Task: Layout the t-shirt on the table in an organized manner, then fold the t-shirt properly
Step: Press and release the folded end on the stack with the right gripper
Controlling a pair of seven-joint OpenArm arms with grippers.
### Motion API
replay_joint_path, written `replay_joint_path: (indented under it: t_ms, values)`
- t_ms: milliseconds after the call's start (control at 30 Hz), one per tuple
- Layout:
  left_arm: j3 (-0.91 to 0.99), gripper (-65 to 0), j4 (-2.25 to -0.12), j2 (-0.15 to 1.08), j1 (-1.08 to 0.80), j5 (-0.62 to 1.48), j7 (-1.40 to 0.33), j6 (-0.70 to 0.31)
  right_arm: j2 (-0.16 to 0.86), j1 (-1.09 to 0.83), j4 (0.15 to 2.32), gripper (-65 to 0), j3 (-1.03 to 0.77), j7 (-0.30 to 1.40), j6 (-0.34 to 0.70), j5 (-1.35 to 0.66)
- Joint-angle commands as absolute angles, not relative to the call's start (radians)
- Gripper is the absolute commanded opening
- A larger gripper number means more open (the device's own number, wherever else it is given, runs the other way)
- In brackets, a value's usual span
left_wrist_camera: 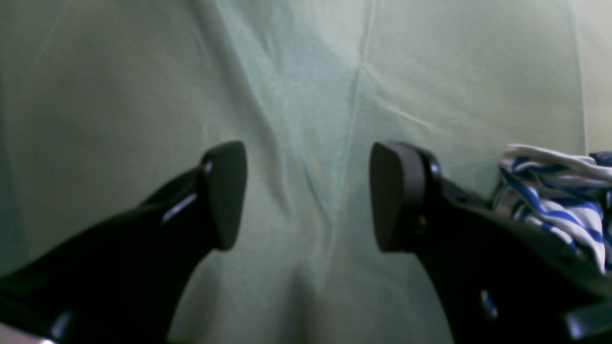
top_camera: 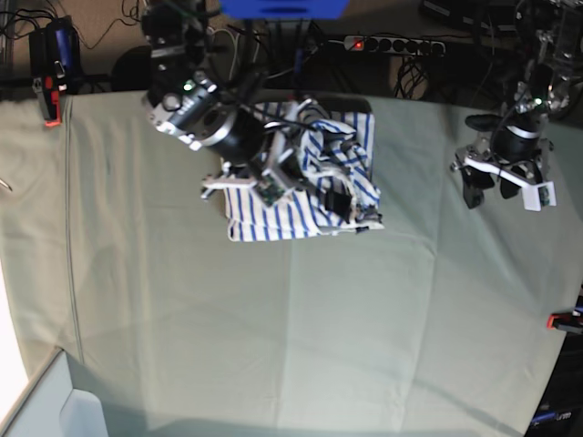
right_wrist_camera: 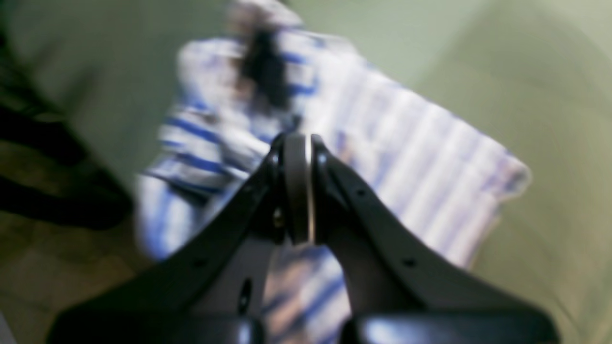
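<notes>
Striped t-shirt [top_camera: 305, 177] under right tool [top_camera: 342, 202]

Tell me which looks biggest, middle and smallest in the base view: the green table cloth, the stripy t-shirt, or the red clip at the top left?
1. The pale grey-green cloth table, by far.
2. The white t-shirt with blue stripes, bunched up.
3. The small red-orange clip, tiny at the edge.
</notes>
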State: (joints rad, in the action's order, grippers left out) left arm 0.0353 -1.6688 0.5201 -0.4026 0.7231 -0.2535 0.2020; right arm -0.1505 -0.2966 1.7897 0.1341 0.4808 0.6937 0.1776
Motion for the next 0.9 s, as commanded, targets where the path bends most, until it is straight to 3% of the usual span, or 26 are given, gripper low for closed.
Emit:
replay_joint_path:
  t_ms: [0, 567, 867]
  values:
    - [0.045, -25.5, -1.684, 0.535, -0.404, 0.722, -0.231, 0.2, -0.157, -0.288, 1.791, -65.0, 0.134, 0.455, 0.698, 0.162]
    - [0.048, -25.5, -1.692, 0.536, -0.433, 0.716, -0.226, 0.2, -0.157, -0.249, 1.67, -65.0, 0.137, 0.455, 0.698, 0.163]
    - [0.048, -25.5, -1.693, 0.536, -0.43, 0.716, -0.231, 0.2, -0.157, -0.278, 1.623, -65.0, 0.386, 0.456, 0.698, 0.163]
